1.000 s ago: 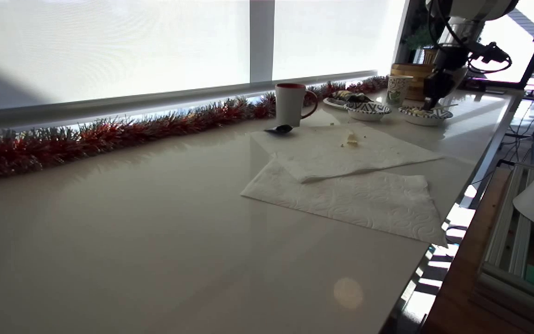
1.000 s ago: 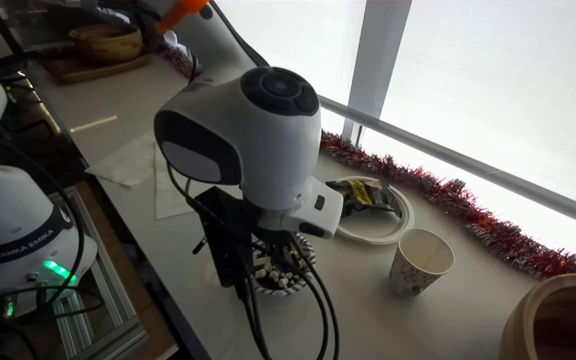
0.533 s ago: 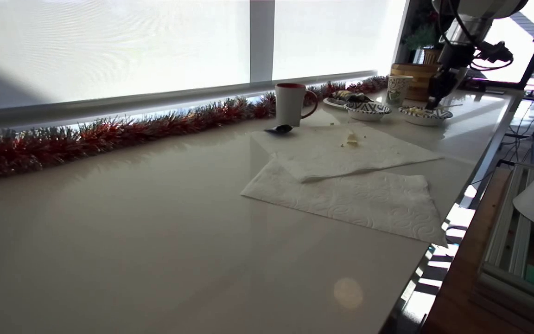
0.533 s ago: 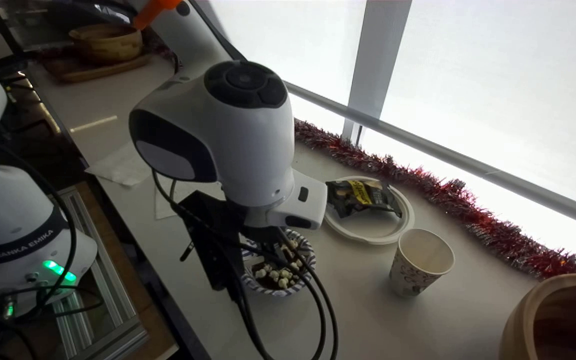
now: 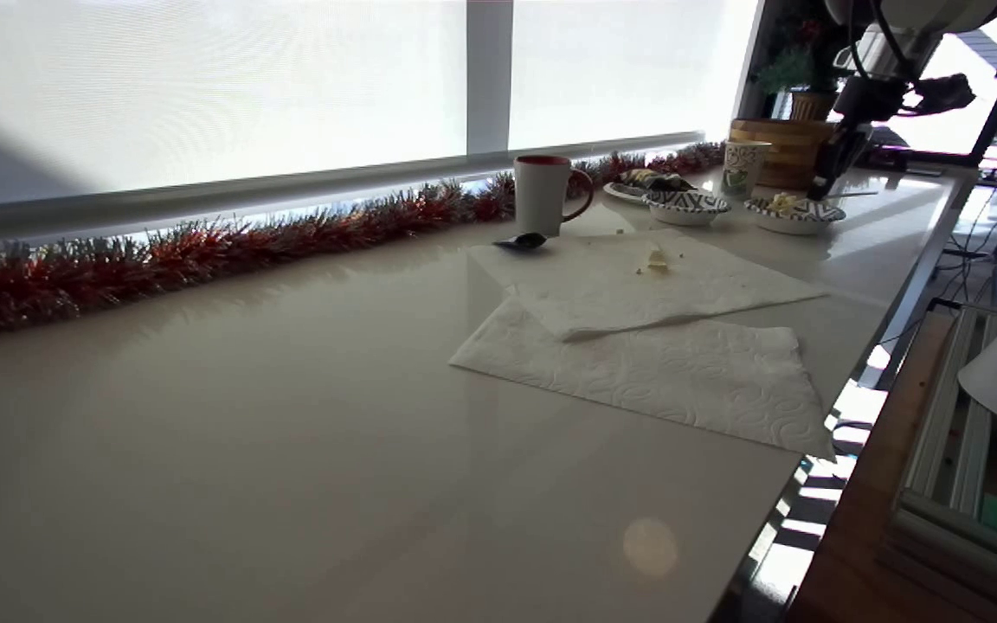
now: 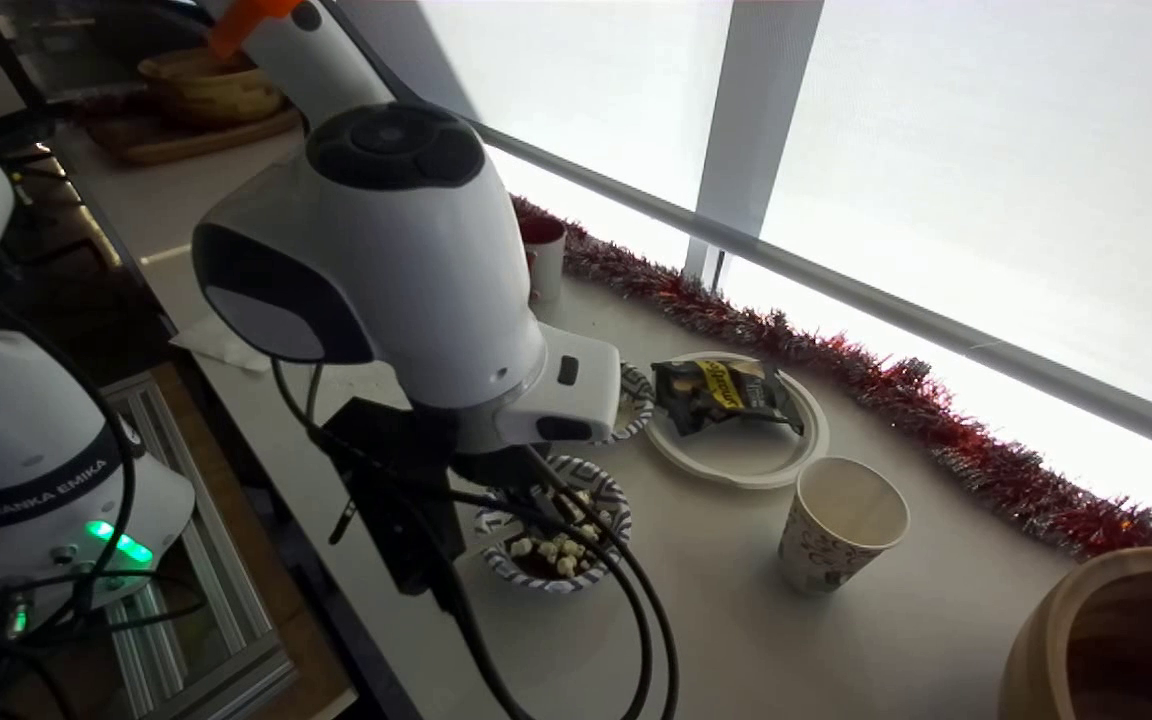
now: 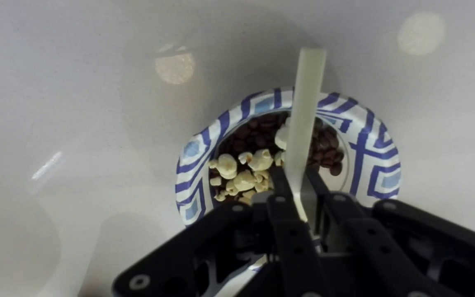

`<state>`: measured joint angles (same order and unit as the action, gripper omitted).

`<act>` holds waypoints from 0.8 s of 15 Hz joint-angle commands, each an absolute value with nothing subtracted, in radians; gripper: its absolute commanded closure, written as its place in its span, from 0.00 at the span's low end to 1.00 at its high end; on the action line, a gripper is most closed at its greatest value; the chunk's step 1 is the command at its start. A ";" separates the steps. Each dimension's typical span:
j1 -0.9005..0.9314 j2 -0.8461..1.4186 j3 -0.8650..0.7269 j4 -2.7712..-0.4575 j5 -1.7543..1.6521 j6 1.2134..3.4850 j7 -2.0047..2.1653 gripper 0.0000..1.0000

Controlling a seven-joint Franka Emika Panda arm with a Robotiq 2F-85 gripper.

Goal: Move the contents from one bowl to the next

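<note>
Popcorn (image 7: 244,180) and dark brown bean-like pieces (image 7: 260,140) share the patterned paper bowl (image 7: 192,173) beneath the gripper (image 7: 296,176), whose fingers are drawn together on a pale flat handle (image 7: 305,107), likely a spoon's; its working end is hidden. Which bowl is the source is not clear. If this one is, the scoop should slide low under the popcorn, then rise slowly and level, as light pieces could roll off. The second patterned bowl (image 5: 687,206) stands near; tipping is best left until right over it. What it holds is hard to make out. Just beside it, a paper plate (image 6: 731,462) bears a black-and-yellow snack bag (image 6: 726,393), with a paper cup (image 6: 836,530) near.
</note>
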<state>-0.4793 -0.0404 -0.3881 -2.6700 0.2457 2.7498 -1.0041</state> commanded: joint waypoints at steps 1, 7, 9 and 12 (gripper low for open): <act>-0.494 -0.163 -0.401 -2.760 0.226 2.803 -1.076 0.97; -0.454 -0.275 -0.380 -2.751 0.257 2.774 -1.160 0.97; -0.438 -0.305 -0.351 -2.744 0.234 2.752 -1.152 0.97; -0.329 -0.329 -0.373 -2.745 0.159 2.724 -1.113 0.97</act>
